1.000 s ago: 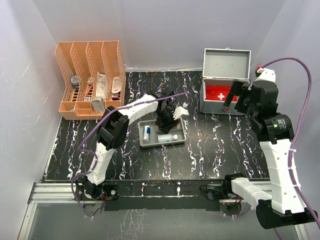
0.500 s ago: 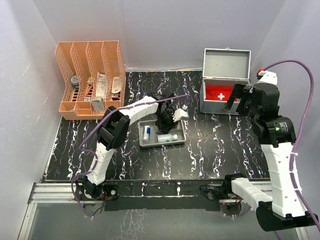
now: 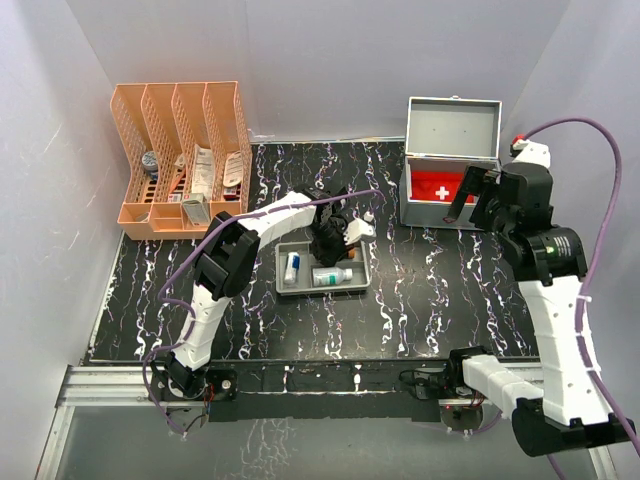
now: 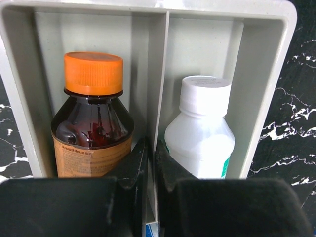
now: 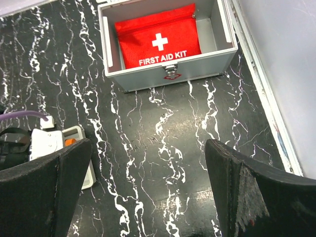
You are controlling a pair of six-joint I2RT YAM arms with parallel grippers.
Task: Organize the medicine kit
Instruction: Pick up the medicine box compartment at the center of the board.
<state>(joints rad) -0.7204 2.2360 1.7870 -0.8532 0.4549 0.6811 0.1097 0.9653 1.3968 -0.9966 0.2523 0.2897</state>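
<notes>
Black, white-veined marble-pattern surface (image 3: 430, 300), two arms at its 6 o'clock edge

Large rectangular grey metal medicine kit (image 3: 450, 215) stands at 2 o'clock, lid up. A flat red fabric pouch with a white cross (image 5: 158, 42) lies inside

Orange plastic file rack (image 3: 180, 150) at 10 o'clock, slots holding assorted packets

Shallow grey plastic divided tray (image 3: 322, 270) near centre, well apart from the kit

Left pincer (image 4: 152, 148) is down in the tray. Its fingers are pinched narrow on the upright divider wall, so it holds the tray by that wall

Right pincer (image 5: 148, 192) is spread wide and holds nothing. It hangs above bare surface just at 6 o'clock of the kit

Brown glass bottle with orange cap (image 4: 91, 123) lies left of the divider, white plastic bottle with white cap (image 4: 200, 138) right of it. Both lie close against the wall on either side

Step in hand, as I judge it: the grip on the tray is made and the carry to the kit comes next. That move calls for a level lift toward 2 o'clock. The thin wall may pivot in the grip and the bottles may roll

Count:
- Kit: one
- Rack: one, four slots
- Tray: one
- Pouch: one
- Bottles: two sure
- Small blue-capped tube (image 3: 293, 265): one, seen from overhead
</notes>
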